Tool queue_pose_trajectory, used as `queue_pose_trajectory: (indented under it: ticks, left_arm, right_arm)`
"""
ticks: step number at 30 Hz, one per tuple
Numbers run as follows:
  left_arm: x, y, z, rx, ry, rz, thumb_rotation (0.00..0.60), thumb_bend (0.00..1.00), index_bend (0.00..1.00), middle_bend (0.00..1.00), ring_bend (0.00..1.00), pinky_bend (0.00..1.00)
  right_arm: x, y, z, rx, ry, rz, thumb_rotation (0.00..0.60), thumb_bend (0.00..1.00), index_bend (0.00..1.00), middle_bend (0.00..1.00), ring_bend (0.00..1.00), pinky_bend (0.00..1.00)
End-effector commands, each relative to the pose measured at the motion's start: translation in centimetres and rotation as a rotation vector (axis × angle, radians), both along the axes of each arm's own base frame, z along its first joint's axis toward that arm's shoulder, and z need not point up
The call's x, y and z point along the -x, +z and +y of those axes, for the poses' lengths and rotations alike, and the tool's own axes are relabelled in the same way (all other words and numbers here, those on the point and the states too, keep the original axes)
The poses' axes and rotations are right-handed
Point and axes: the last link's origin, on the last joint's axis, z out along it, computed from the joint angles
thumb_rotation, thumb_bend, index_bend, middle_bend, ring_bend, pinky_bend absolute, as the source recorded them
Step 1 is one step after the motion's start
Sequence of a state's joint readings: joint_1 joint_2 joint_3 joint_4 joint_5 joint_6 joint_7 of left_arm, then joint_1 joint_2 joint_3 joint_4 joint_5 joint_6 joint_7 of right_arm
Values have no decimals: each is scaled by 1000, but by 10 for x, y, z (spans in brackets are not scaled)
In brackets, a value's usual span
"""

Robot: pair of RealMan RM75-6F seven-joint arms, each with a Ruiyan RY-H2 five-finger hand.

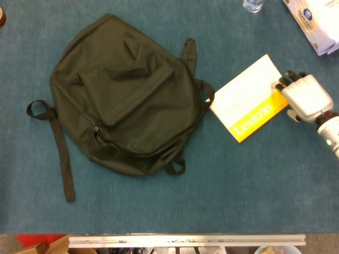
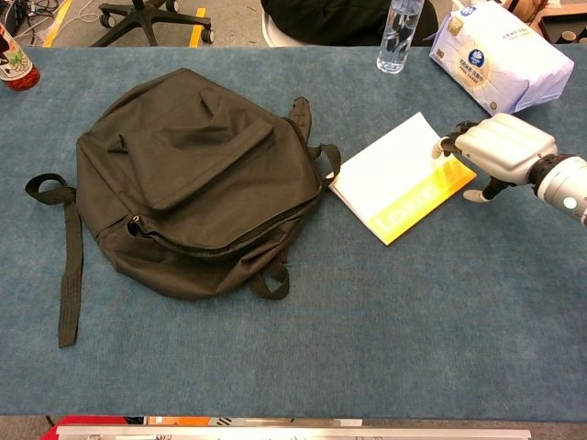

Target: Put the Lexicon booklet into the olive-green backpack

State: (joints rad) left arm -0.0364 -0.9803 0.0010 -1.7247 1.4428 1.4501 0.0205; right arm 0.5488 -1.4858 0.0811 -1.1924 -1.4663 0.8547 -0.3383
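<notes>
The olive-green backpack (image 1: 127,95) (image 2: 202,174) lies flat on the left half of the blue table, its zip looking open and its straps spread out. The Lexicon booklet (image 1: 249,100) (image 2: 394,179), white with a yellow band, lies just right of the bag and touches a strap loop. My right hand (image 1: 304,98) (image 2: 500,147) reaches in from the right and is down at the booklet's right corner. Its fingers point at the booklet's edge, the thumb is set apart, and it holds nothing. My left hand appears in neither view.
A water bottle (image 2: 399,32) and a pack of tissues (image 2: 500,55) stand at the far right edge of the table. A red-capped bottle (image 2: 14,60) is at the far left corner. The backpack's long strap (image 1: 61,153) trails toward the near left.
</notes>
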Motion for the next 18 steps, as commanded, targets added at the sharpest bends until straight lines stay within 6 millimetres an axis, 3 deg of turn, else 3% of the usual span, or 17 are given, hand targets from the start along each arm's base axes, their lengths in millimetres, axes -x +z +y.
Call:
queue_pose_trajectory:
  ticks: [1,18]
  left_arm:
    - [1,1,0,-3,5,1,600,246,156,175,188,195]
    - [4,4,-2,-14,18,0,600,246,156,175,188,195]
  right_arm:
    - [-1,-4,-3,-9,-2,10,600,185,286,337,202,354]
    - [-6,-17,-12,-37,-22,36,600,185,263,337,202,354]
